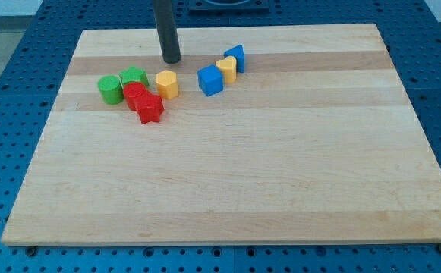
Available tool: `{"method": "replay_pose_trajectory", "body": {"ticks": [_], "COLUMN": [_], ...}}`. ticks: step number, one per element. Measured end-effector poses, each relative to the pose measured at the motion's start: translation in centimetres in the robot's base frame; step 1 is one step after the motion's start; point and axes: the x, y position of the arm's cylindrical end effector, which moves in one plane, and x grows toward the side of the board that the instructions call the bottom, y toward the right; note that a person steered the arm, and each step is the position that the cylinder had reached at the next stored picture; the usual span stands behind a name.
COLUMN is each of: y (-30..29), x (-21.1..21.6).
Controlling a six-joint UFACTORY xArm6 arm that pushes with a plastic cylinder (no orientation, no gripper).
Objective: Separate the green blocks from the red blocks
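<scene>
A pale wooden desk (228, 174) with visible plank grain fills most of the frame, sitting on a blue perforated base (7, 68). All the blocks lie in the upper left of the frame. A green cylinder (109, 89) sits furthest left, with a green star-like block (134, 76) just beside it to the right. Pressed against both from below right are a red block (136, 95) of unclear shape and a red star (151, 110), which touch each other, so green and red are bunched together. A yellow hexagon-like block (167, 84) stands just right of the reds. Further right, a blue cube (211, 80), a yellow heart-like block (226, 69) and another blue block (236, 56) form a short slanted row, each touching the next. The tool is a plain dark rod with nothing to spread or pinch; my tip (172, 61) rests on the desk above the yellow hexagon-like block, near the green star-like block's upper right, touching no block.
</scene>
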Motion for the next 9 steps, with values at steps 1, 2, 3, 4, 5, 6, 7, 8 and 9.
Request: {"method": "replay_pose_trajectory", "body": {"ticks": [1, 2, 3, 4, 5, 6, 7, 8, 9], "y": [-0.5, -1.1, -1.3, -1.3, -1.6, -4.5, -6.1, -5.8, -4.5], "x": [1.2, 2.5, 3.6, 4.8, 5.6, 5.6, 6.2, 7.4, 8.8]}}
